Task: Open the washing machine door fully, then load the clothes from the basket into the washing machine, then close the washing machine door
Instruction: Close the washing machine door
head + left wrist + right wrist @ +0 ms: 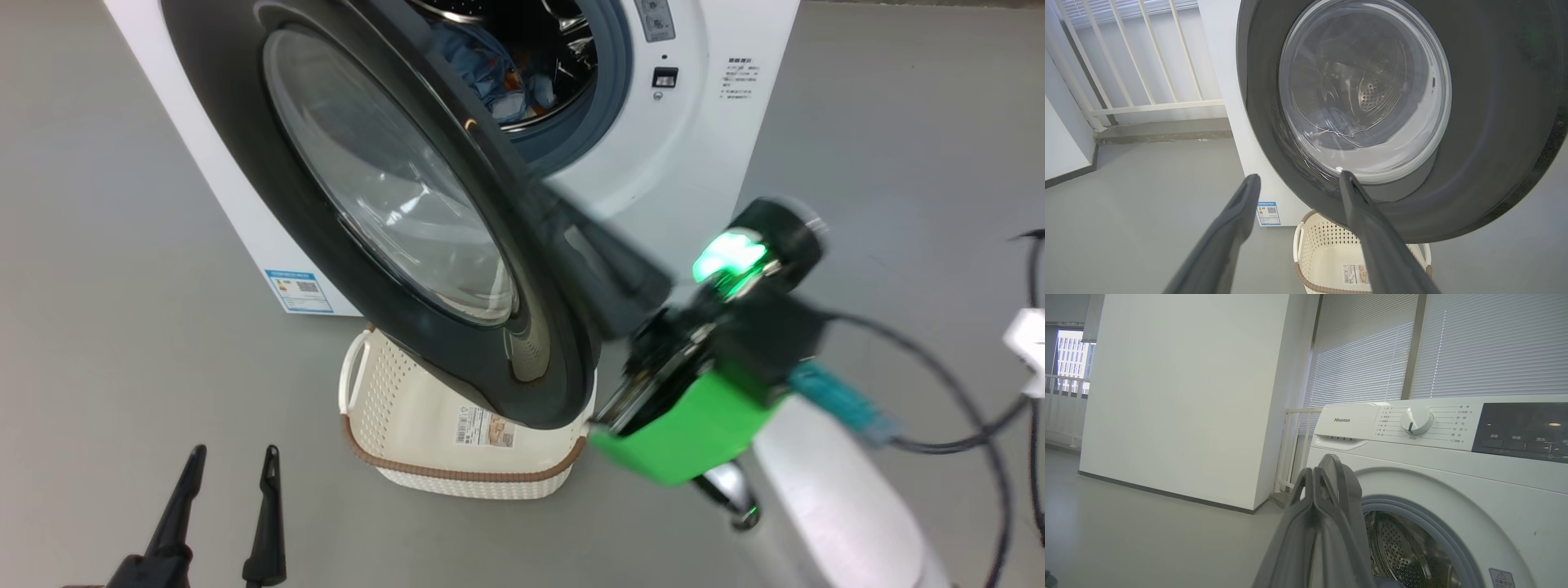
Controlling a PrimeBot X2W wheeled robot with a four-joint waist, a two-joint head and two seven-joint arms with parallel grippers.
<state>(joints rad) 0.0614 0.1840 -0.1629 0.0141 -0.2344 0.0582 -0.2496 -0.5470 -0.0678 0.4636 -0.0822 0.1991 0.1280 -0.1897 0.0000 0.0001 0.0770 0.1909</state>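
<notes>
- One step seemed left, shutting the door (392,204): the clothes (498,77) lay inside the drum (1400,547) and the basket (457,478) sat empty on the floor (122,367)
- The door stood partly open, hinged on the left of the machine (694,147) and swung out above the basket, hiding the basket's far side in the head view
- The right fingers (1296,526) were pressed flat together and held nothing; they lay just beside the door's free edge, apparently on its outer side, though contact could not be told through the blur
- The push would likely go best from that free edge, far from the hinge, with the flat of the shut fingers following the door's arc, and with firm pressure at the end so the latch caught
- The left fingers (1231,228) were spread wide and empty, low and left of the basket, apart from the door; they were best held out of its sweep
- The blue cloth seemed to sit well behind the gasket (571,139), so a snag looked unlikely, but it deserved a glance
- The door was a large round glossy black ring around a bulging clear bowl; in the left wrist view the drum's perforated steel showed through the glass
</notes>
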